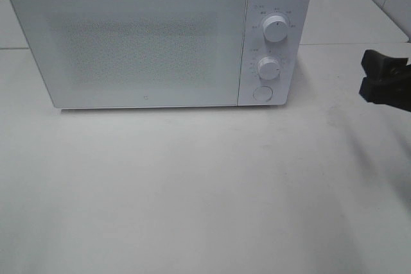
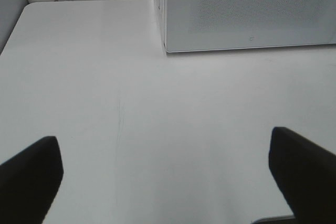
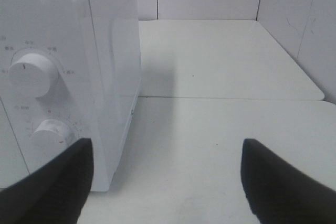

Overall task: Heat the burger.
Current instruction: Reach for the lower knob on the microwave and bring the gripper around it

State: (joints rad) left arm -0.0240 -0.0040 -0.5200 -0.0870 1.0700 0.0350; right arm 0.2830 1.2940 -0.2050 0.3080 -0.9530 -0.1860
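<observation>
The burger shows in no view. A white microwave [image 1: 128, 43] stands at the back of the table with its door shut. My right gripper [image 1: 367, 74] hangs at the right edge, to the right of the microwave's control panel, open and empty. In the right wrist view the right gripper [image 3: 165, 182] has its dark fingers [image 3: 52, 182] wide apart beside the microwave's side wall [image 3: 113, 51]. My left gripper [image 2: 165, 177] is open over bare table, short of the microwave's front left corner [image 2: 168, 48], with nothing between its fingers.
The control panel carries an upper knob [image 1: 276, 28], a lower knob [image 1: 268, 67] and a round button [image 1: 262, 93]. A white table [image 1: 192, 190] spreads in front of the microwave. A tiled wall [image 3: 294, 19] rises behind and to the right.
</observation>
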